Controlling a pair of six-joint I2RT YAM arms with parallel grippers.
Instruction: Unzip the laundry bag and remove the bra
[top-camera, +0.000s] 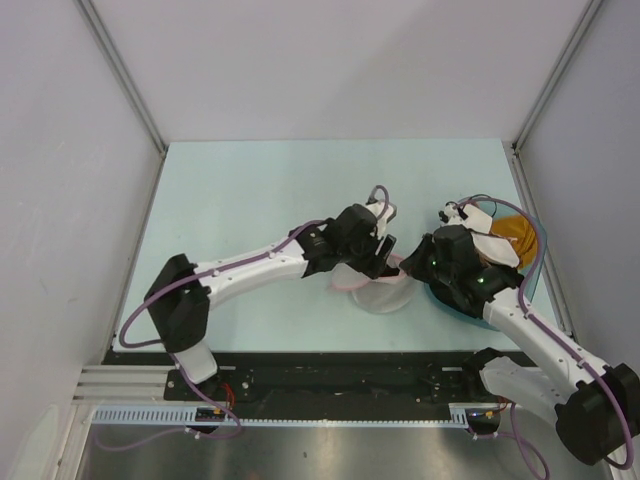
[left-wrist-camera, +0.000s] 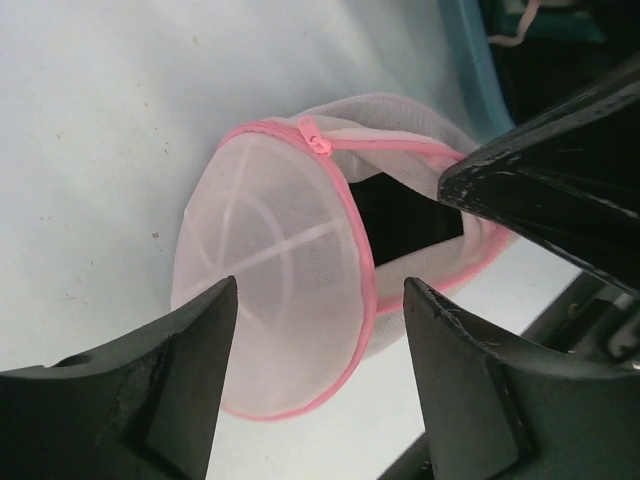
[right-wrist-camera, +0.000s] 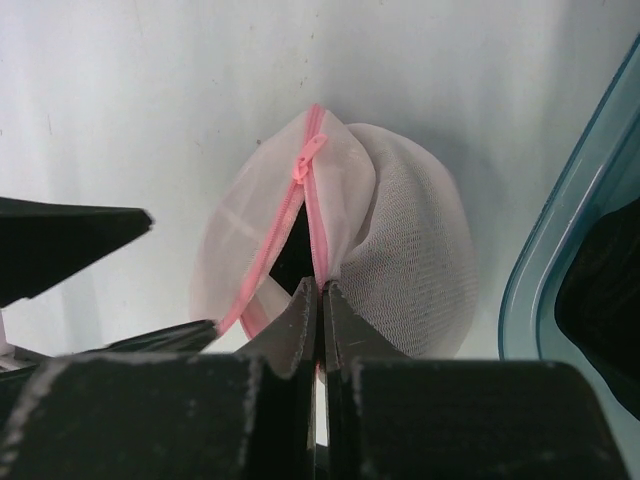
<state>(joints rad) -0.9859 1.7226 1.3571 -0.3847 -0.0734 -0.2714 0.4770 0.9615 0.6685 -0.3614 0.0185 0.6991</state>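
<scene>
The laundry bag (top-camera: 385, 295) lies on the table (top-camera: 250, 200) toward the near edge, right of the middle. Your right gripper (right-wrist-camera: 320, 300) is clenched on its pink rim. Your left gripper (left-wrist-camera: 320, 295) is spread wide, with one mesh dome between its fingers but not gripped.

The zip stands parted below the zipper pull (right-wrist-camera: 308, 160), showing a dark gap. You can't tell from here whether that is the bra.

Let the right pinch be your anchor and draw the rim taut. Then close the left on the small pull and run it along the seam, away from the pinch, without lifting. Slack mesh will likely bunch and jam the zip.

Mind the teal basin (right-wrist-camera: 560, 210) just beside the bag, by the right edge, with its orange cloth (top-camera: 515, 235). The two wrists are crowded close together.
</scene>
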